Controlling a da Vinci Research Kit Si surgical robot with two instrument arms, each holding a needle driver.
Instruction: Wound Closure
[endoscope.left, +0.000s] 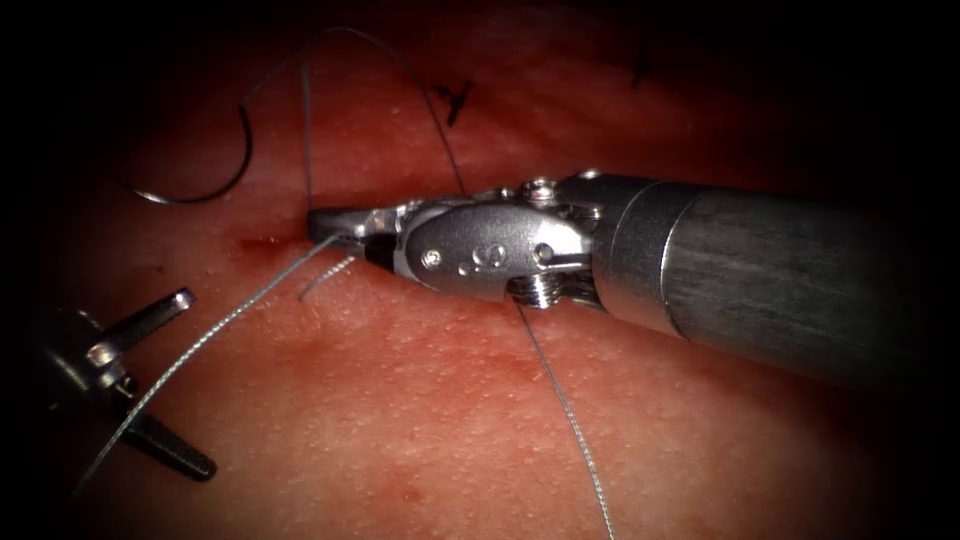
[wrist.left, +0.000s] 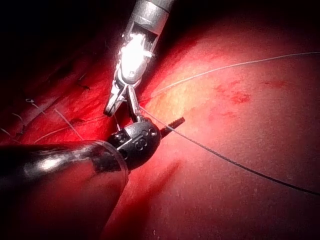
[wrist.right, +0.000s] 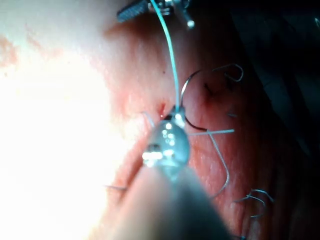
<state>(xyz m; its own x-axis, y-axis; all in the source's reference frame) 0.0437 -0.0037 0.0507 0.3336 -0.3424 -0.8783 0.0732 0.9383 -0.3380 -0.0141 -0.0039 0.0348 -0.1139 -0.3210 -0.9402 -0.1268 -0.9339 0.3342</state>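
The curved needle (endoscope.left: 205, 190) lies loose on the tissue (endoscope.left: 420, 420), up and left of the cut (endoscope.left: 265, 243); neither tool holds it. My right tool (endoscope.left: 322, 228) reaches in from the right with its tip down at the cut. In the left wrist view its jaws (wrist.left: 122, 107) stand a little apart beside the thread. The thread (endoscope.left: 215, 335) runs from that tip down to the left, between the wide-open jaws of my left tool (endoscope.left: 165, 382), which hold nothing. One serrated finger (wrist.left: 173, 122) sits next to the thread.
A short cut end of thread (endoscope.left: 326, 276) lies by the right tool's tip. Another strand (endoscope.left: 570, 420) runs from under the right tool's wrist toward the near edge. Dark tails of an older stitch (endoscope.left: 455, 100) stand further back. A thin loop of thread (endoscope.left: 350, 35) trails from the needle.
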